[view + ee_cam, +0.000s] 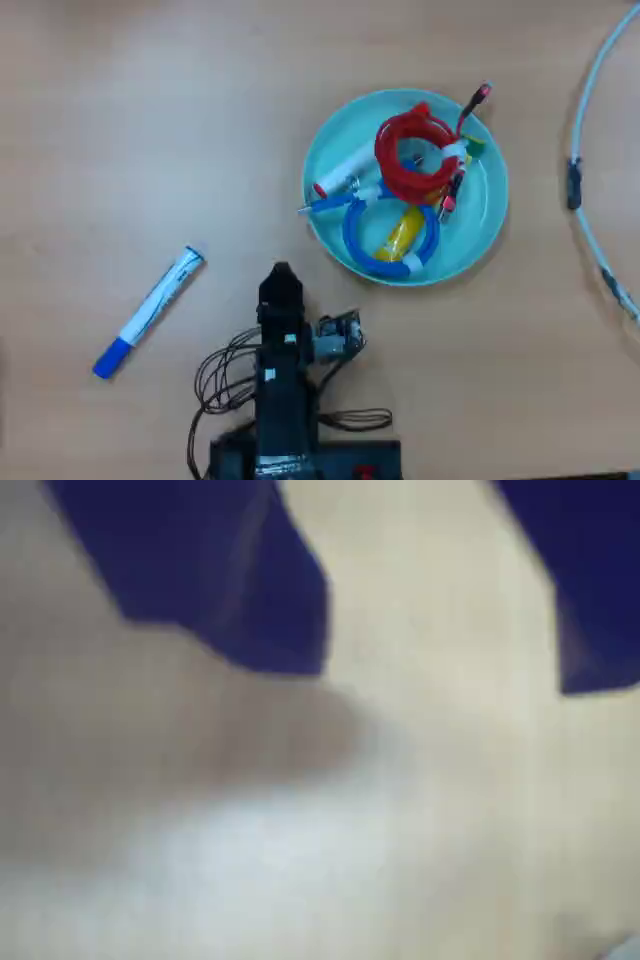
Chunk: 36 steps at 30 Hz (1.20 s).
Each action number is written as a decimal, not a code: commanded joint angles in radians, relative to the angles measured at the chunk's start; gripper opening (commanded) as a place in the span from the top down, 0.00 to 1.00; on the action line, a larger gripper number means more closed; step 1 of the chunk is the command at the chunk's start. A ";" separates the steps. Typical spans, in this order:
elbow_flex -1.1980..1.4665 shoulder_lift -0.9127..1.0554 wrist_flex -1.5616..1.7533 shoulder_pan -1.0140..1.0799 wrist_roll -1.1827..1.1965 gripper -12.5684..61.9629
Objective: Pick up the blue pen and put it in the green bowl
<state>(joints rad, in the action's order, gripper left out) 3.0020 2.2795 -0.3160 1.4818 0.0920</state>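
In the overhead view the arm's base sits at the bottom edge, with looped black wires beside it, and the arm reaches up the frame to end in the tool [281,272], just below and left of the green bowl [330,235]. The wrist view shows two dark blue jaw tips of the tool [440,675] standing well apart over bare, blurred tabletop [440,810], with nothing between them.

Left of the arm, well apart from it, the blue pen [150,311] lies flat on the tabletop [150,120]. Its long axis runs diagonally: the bright blue cap points to the lower left, the other end to the upper right, roughly towards the bowl. It is outside the bowl and not touching anything else.

The bowl holds a red ring [412,152], a blue ring [362,240], a yellow object [400,232], a white marker with a red end [345,175] and the blue ring's plug end poking over the left rim.

At the far right a pale cable [590,130] curves along the edge.
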 commanded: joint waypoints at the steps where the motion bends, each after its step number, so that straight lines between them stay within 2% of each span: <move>1: 0.087 0.097 0.017 -0.006 0.000 0.53; 17: 0.028 0.097 0.051 -0.012 0.003 0.50; 19: 0.025 0.097 0.049 -0.020 -0.003 0.46; 21: 0.023 0.097 0.049 -0.035 -0.032 0.38; 26: 0.021 0.097 0.048 -0.064 -0.086 0.08; 27: 0.023 0.097 0.048 -0.071 -0.086 0.04; 32: 0.008 0.097 0.046 -0.106 -0.091 0.05; 36: -0.075 0.097 -0.043 -0.156 -0.218 0.05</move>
<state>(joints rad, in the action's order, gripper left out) 2.9437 2.2795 -0.2286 1.3530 -0.0460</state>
